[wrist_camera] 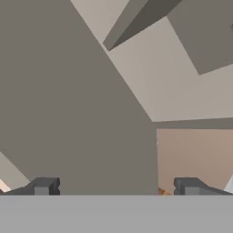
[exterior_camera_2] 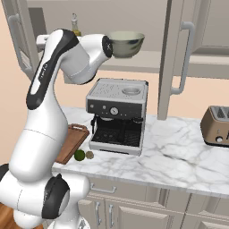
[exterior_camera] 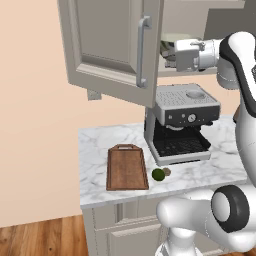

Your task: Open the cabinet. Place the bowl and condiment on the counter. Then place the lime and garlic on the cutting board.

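- Cabinet (exterior_camera: 112, 47) open, that step looks done.
- Gripper (wrist_camera: 116, 186), fingers spread wide and empty, points at the inner side of the left door; bowl (exterior_camera_2: 126, 43) just beside (condiment (exterior_camera_2: 76, 26) behind the arm).
- Lime (exterior_camera: 158, 174), garlic (exterior_camera: 167, 172) far below on the worktop (exterior_camera_2: 179, 147), off the cutting board (exterior_camera: 126, 169).

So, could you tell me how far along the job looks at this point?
Done: the cabinet stands open. In hand: the open gripper is up at the inner side of the left door, holding nothing; the bowl and condiment sit on the cabinet shelf. Left: both go down to the counter, then the lime and garlic, now beside the cutting board, go onto it.
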### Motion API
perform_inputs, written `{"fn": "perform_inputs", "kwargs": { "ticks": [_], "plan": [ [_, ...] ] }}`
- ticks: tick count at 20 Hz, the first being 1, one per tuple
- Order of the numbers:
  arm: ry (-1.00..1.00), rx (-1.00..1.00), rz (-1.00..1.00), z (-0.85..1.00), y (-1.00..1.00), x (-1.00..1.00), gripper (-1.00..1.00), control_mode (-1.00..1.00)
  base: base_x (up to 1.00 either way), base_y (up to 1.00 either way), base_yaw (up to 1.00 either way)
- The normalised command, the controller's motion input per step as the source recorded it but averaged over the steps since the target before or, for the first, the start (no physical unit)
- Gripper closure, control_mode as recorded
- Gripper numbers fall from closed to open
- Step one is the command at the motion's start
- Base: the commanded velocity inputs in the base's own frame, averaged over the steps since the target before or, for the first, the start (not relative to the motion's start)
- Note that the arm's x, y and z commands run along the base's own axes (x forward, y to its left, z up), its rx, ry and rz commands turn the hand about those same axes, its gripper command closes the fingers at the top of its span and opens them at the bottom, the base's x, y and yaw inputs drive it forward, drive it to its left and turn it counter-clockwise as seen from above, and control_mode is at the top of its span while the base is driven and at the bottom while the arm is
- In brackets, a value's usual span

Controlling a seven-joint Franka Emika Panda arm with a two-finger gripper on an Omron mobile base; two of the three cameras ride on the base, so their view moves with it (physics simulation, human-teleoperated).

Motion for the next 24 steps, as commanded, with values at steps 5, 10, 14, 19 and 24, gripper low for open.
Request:
{"fn": "perform_inputs", "kwargs": {
  "ticks": [5, 10, 14, 19, 24],
  "plan": [
    [0.02, 0.00, 0.00, 0.00, 0.38, 0.00, -1.00, -1.00, 0.00, 0.00, 0.00],
    [0.04, 0.00, 0.00, 0.00, 0.30, 0.00, -1.00, -1.00, 0.00, 0.00, 0.00],
    [0.00, 0.00, 0.04, 0.00, 0.21, -0.20, -1.00, -1.00, 0.00, 0.00, 0.00],
    [0.00, 0.00, 0.06, 0.00, 0.28, -0.44, -1.00, -1.00, 0.00, 0.00, 0.00],
    [0.00, 0.00, 0.05, 0.00, 0.43, -0.31, -1.00, -1.00, 0.00, 0.00, 0.00]
  ]
}}
